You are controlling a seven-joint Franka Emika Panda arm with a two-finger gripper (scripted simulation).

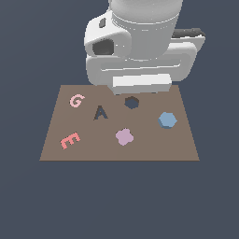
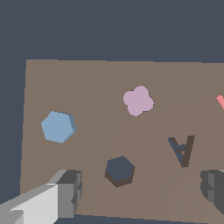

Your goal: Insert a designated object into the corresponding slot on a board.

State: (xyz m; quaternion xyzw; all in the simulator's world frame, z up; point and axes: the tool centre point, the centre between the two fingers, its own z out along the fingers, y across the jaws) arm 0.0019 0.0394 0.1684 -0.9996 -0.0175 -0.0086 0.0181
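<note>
The light blue hexagonal block (image 1: pixel 167 120) lies flat on the brown board (image 1: pixel 154 149), near the edge on the exterior view's right. It also shows in the wrist view (image 2: pixel 58 127). The dark hexagon slot (image 1: pixel 132 102) is empty and sits near the board's far edge; it also shows in the wrist view (image 2: pixel 120 170). My gripper (image 2: pixel 140 192) is open and empty, hovering above the board with the slot between its fingers (image 2: pixel 65 192). The block is off to one side, apart from the fingers. In the exterior view the arm's white body (image 1: pixel 141 84) hides the fingers.
A lilac-pink flower piece (image 1: pixel 124 137) lies on the board nearer the front, also in the wrist view (image 2: pixel 138 100). A dark A-shaped cutout (image 1: pixel 100 112) and pink letters G (image 1: pixel 76 100) and E (image 1: pixel 70 140) lie toward the exterior view's left. The board (image 2: pixel 96 87) rests on a dark blue-grey surface.
</note>
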